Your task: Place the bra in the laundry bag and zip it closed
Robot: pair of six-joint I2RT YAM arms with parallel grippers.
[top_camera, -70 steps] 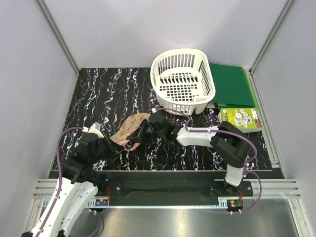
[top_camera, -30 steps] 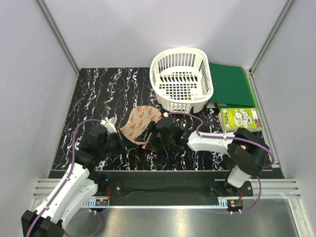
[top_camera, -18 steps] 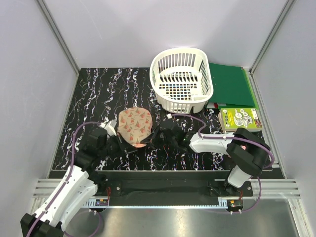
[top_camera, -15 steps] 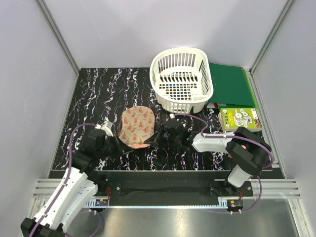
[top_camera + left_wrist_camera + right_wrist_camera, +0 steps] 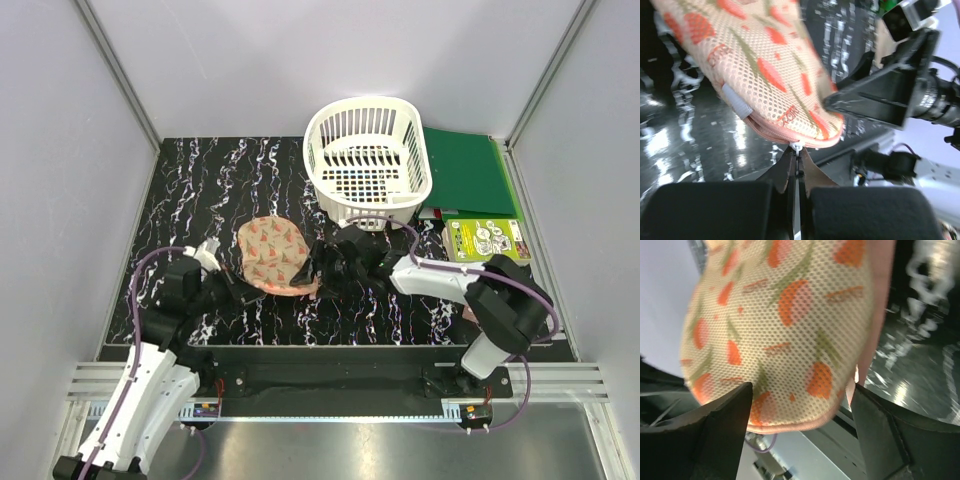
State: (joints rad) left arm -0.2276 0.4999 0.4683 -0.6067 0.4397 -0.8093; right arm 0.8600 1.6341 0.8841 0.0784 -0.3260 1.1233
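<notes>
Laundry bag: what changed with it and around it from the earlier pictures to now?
The laundry bag went from a crumpled strip to a rounded oval. The left gripper stays shut on its zipper pull; the right gripper stands open around its other side. The basket and green folder stayed.

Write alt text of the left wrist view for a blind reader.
The left gripper is shut on the small white zipper pull at the lower edge of the peach-pink mesh laundry bag with watermelon-slice print, filling the upper left. The right gripper's black finger sits beside the bag's right end.
</notes>
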